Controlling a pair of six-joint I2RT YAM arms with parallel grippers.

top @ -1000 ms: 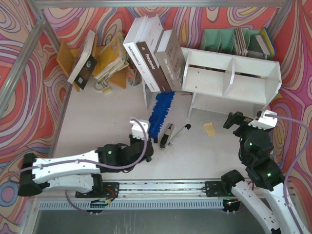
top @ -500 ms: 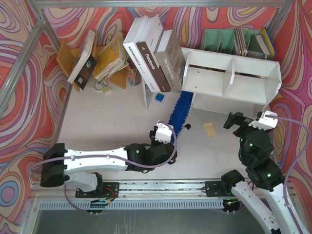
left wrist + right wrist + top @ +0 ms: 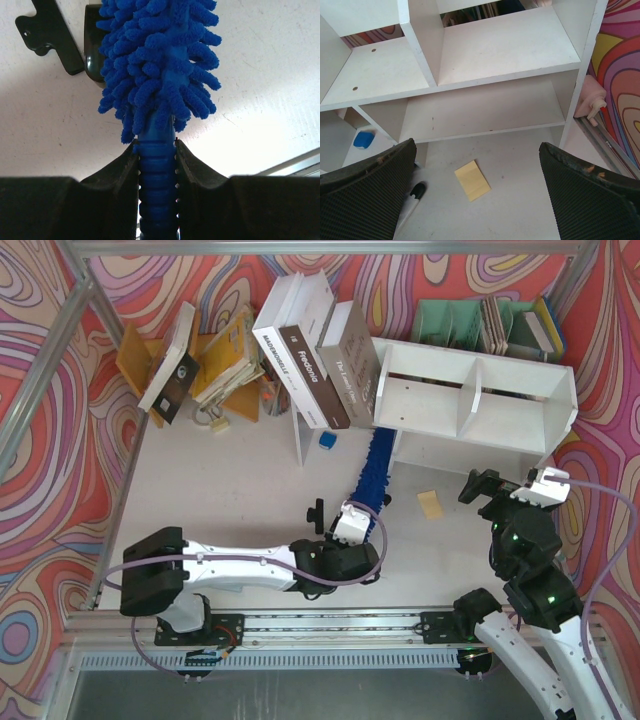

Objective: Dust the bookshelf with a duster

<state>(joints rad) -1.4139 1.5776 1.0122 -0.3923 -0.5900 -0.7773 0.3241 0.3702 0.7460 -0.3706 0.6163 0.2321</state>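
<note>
1. The duster [image 3: 160,65] is a dense head of bright blue chenille: soft, rounded, finger-like tufts packed around a slim blue stem. Below the tufts the handle is hard, ribbed plastic.
2. My left pincer [image 3: 156,150] is clamped narrow on that ribbed handle, its black pads pressing it from both sides just under the last tufts.
3. From above, the duster [image 3: 372,468] runs away from my left wrist across the table [image 3: 230,480] to the left foot of the bookshelf [image 3: 467,400]. I cannot tell whether its tip touches the wood.
4. The bookshelf is flat, matte white board with square edges. It has two cubbies split by one upright divider, and a lower shelf under them. Small round holes show in the left cubby floor.
5. My right pincer [image 3: 476,150] stands wide and holds nothing. Its two black, finely ribbed fingers frame the bookshelf's [image 3: 420,45] front from a little way off.
6. A yellow paper note [image 3: 472,181] lies flat on the table in front of the lower shelf. A small blue block [image 3: 364,139] lies to its left, near the shelf's leg.
7. A black clip [image 3: 47,32] lies beside the fluffy head in my left wrist view. A dark glossy shape [image 3: 92,45] is mostly hidden behind the tufts, and I cannot make it out.
8. A pale pink object [image 3: 590,97] sits wedged beside the shelf's right wall, partly cut off by it.
9. Large books [image 3: 310,350] lean left of the shelf, and a green rack [image 3: 450,325] stands behind it.
</note>
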